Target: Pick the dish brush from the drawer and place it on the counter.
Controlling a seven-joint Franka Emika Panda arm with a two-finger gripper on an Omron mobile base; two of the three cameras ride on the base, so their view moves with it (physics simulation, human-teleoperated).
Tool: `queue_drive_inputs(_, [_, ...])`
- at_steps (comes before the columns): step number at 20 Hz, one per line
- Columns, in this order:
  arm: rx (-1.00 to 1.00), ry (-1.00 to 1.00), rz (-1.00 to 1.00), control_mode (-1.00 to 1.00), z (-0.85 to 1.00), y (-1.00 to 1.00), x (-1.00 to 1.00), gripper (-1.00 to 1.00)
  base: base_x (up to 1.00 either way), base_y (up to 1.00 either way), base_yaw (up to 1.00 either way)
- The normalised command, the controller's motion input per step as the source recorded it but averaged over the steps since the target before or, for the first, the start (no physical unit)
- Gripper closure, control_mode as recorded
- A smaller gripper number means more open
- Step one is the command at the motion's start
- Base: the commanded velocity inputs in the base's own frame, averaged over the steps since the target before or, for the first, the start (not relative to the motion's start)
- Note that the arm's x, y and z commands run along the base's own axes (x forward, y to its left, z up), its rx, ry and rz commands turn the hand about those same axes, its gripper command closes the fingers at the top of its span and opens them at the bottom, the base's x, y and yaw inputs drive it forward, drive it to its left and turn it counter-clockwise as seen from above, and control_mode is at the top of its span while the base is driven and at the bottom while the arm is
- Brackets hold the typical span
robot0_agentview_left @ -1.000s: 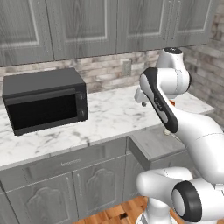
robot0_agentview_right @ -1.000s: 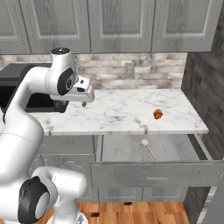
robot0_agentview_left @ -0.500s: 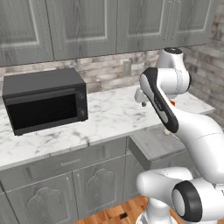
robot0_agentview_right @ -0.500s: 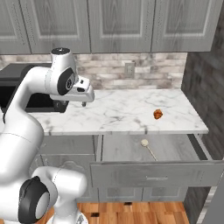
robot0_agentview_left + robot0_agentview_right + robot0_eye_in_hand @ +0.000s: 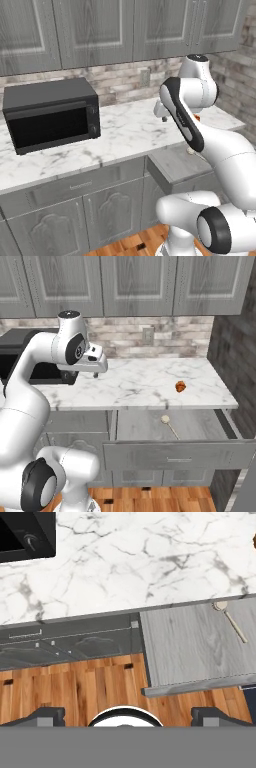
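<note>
Your hand [image 5: 98, 367] hangs high above the white marble worktop [image 5: 140, 387], with nothing in it and its fingers spread wide; in the hand view the two dark fingertips [image 5: 46, 715] sit far apart at the bottom edge. Behind the hand and off to its side stands a black microwave [image 5: 51, 120] on the worktop, well clear of the arm. Further along the worktop, on the far side from the microwave, you have a small orange-brown object [image 5: 180, 387] lying near the front edge, well apart from the hand. Grey wall cupboards [image 5: 135, 283] hang above, with a brick backsplash and a wall socket [image 5: 147, 334] behind. Below the hand and out past it, the drawer [image 5: 175, 448] stands pulled open under the worktop edge, its flat grey floor exposed. The dish brush [image 5: 169, 425] lies inside on that floor, near the back, its round cream head [image 5: 219, 605] closest to the worktop edge and its thin handle pointing out toward the drawer front. You see it lower than the hand and well apart from it, with open air between the hand and the drawer.
</note>
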Motion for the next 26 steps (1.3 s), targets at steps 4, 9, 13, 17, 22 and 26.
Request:
queue_drive_inputs(4, [0.0,0.0,0.0,-1.0,0.0,0.0,0.0,-1.0,0.0,0.0,0.0])
queue_drive_inputs(9, [0.0,0.0,0.0,-1.0,0.0,0.0,0.0,-1.0,0.0,0.0,0.0])
queue_drive_inputs(13, [0.0,0.02,0.0,-1.0,-0.17,-0.44,-0.15,-1.0,0.0,0.0,0.0])
queue_drive_inputs(17, [-0.02,0.03,0.04,-1.0,-0.4,-0.93,-0.28,-1.0,0.0,0.0,0.0])
queue_drive_inputs(22, [-0.04,0.08,0.02,-1.0,-0.46,-1.0,0.1,-1.0,0.0,0.0,0.0])
queue_drive_inputs(26, [-0.09,0.2,0.0,-1.0,-0.88,-1.0,0.68,-1.0,0.0,0.0,0.0])
